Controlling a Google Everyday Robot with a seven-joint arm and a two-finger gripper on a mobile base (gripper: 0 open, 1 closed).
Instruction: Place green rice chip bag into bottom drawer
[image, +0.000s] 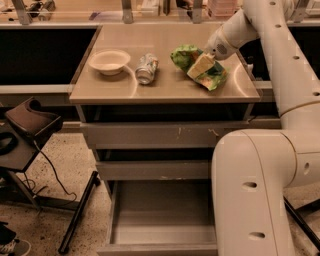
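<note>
The green rice chip bag (214, 78) lies crumpled on the right part of the cabinet's top, its far end (182, 54) bunched up. My gripper (201, 65) reaches down from the right onto the middle of the bag and is closing on it, with green showing on both sides of the pale fingers. The bag still rests on the top. The bottom drawer (160, 214) is pulled open below, its bare grey inside empty.
A cream bowl (109, 61) and a silver can (146, 68) on its side lie on the cabinet top (100, 90) left of the bag. Two shallower drawers (150, 135) are closed. My white arm fills the right side. A dark stand (30, 125) is at the left.
</note>
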